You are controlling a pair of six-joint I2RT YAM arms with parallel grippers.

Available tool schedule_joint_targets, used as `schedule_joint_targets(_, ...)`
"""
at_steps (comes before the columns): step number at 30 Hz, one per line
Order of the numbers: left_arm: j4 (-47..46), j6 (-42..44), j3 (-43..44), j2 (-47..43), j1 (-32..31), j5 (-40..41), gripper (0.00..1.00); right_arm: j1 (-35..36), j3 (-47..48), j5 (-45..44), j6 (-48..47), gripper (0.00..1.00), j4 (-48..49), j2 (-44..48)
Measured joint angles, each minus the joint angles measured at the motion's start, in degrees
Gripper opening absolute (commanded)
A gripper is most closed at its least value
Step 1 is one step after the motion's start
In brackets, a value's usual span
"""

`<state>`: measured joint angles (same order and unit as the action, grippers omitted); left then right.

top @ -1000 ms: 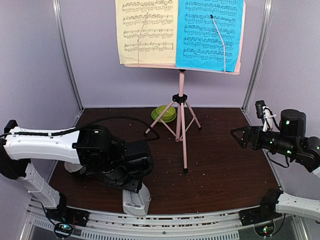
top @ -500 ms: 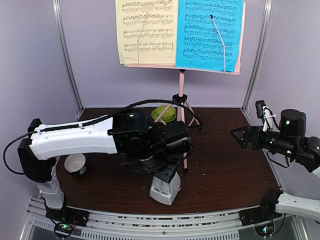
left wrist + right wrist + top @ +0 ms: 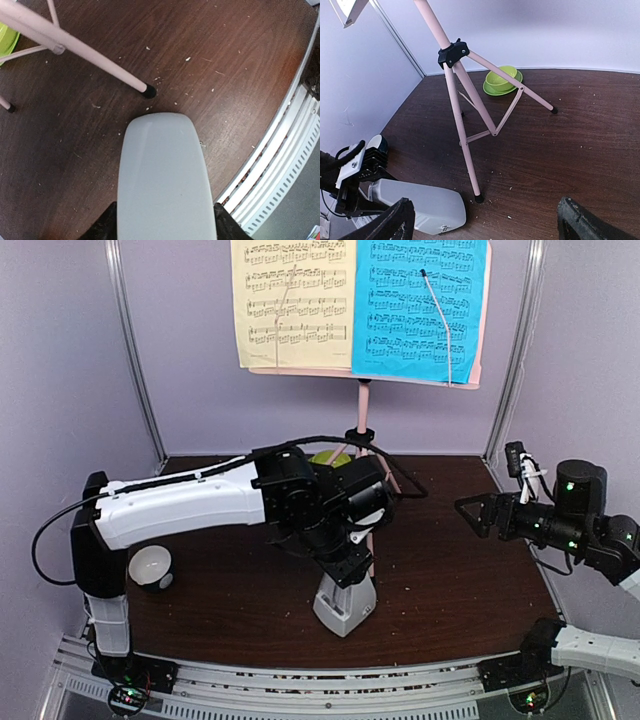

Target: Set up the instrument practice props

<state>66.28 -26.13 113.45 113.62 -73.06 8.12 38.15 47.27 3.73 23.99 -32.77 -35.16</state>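
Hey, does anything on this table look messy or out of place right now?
Pale crumbs are scattered over the dark table, thickest near the stand's front foot. The metronome is held in the left gripper, not yet released. Nothing else stands out.

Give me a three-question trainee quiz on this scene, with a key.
1. True or false: the left arm's jaws grip the metronome.
2. In the top view, which page sits on the left half of the music stand? A) yellow B) blue C) green
3. Fill in: the right arm's jaws stand ___, holding nothing.
Key: 1 true; 2 A, the yellow page; 3 open.
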Motion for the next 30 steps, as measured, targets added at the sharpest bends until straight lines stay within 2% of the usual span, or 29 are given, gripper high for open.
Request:
schedule_joint_targets(3, -0.6, 4.2, 0.7, 0.8, 0.1, -1.7, 0.56, 0.1, -0.1, 0.8, 0.0, 1.0, 0.9, -0.9)
schedule_joint_targets(6, -0.4, 6.2, 1.8, 1.9, 0.4, -3.3, 0.5, 0.2, -0.1, 1.6, 0.0, 1.0, 1.7, -2.0)
schedule_joint_targets(11, -0.1, 5.6, 4.2, 3.8, 2.1, -3.6, 0.45, 0.6, -0.1, 2.8, 0.0, 1.0, 3.1, -4.2)
schedule_joint_targets(18, 2.3, -5.0, 5.4, 3.8, 3.9, 0.6, 0.4, 1.5, -0.1, 4.0, 0.1, 1.0, 4.7, -6.6)
schedule_joint_targets(28, 6.5, -22.4, 4.9, 3.7, 4.0, 6.5, 0.42, 5.1, -0.6, 5.0, 1.5, 1.0, 9.4, -9.9)
schedule_joint_targets(30, 6.3, -25.7, 4.9, 3.7, 4.2, 7.1, 0.45, 6.4, -0.8, 5.0, 2.0, 1.0, 10.1, -10.7)
